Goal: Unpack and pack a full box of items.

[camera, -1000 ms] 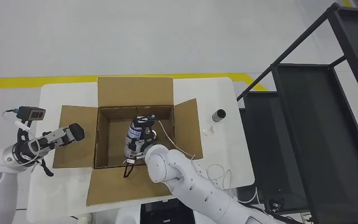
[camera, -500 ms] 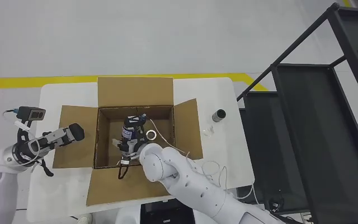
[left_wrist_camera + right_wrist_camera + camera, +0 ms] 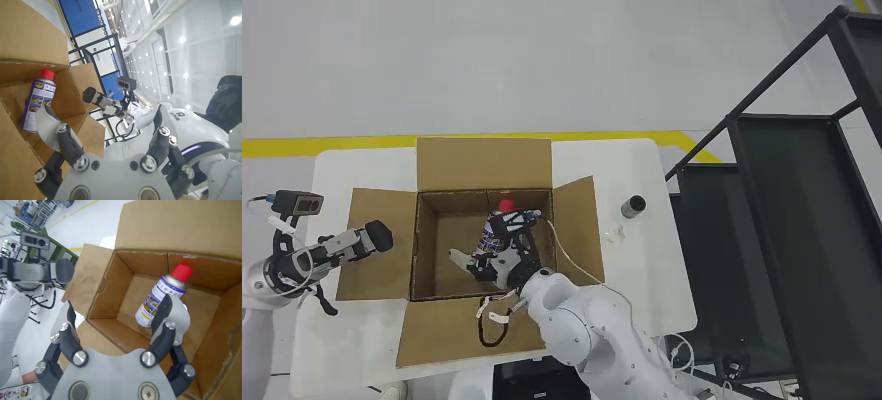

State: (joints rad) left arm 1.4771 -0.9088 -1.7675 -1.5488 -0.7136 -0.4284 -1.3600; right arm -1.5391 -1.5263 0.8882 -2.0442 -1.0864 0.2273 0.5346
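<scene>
Looking into the open brown cardboard box [image 3: 482, 160], we find the red-capped blue spray can [image 3: 162, 294] tilted over, cap towards the far wall, bare floor alongside. Right gripper [image 3: 119, 306]: released beside it. Left gripper [image 3: 101, 113]: released, above a side flap [image 3: 362, 278].

Left gripper [image 3: 102, 111], right gripper [image 3: 119, 303]: jaws apart

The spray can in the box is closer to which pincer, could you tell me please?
Right. The right pincer is open over the box, one finger just beside the spray can; the left pincer is out over a side flap, apart from it.
</scene>
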